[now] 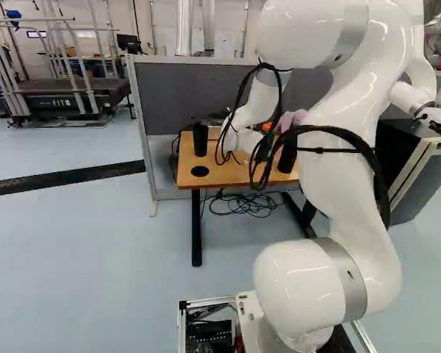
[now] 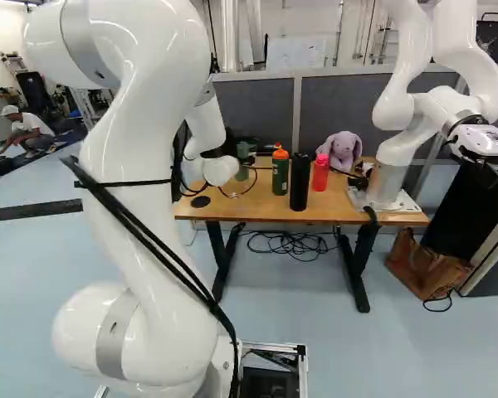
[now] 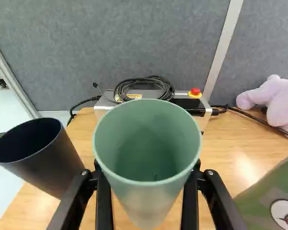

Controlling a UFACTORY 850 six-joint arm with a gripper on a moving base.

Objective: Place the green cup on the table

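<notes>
Partly hidden by the white wrist, my gripper (image 2: 247, 160) is over the table (image 2: 266, 214) in the right base view, with the green cup (image 2: 242, 173) at it. The wrist view shows the gripper (image 3: 148, 167) shut on the green cup (image 3: 146, 143), one finger against each side. The cup's open mouth faces the camera. Its base is hidden from the wrist camera, and I cannot tell whether it touches the wooden tabletop (image 3: 233, 163).
Beside the gripper stand a black cup (image 3: 43, 155) and, opposite, a green bottle (image 3: 269, 206). A control box with coiled cable (image 3: 144, 91) lies ahead. Further along are a black container (image 2: 300, 182), pink bottle (image 2: 319, 172), plush toy (image 2: 342, 149) and another robot (image 2: 390, 157).
</notes>
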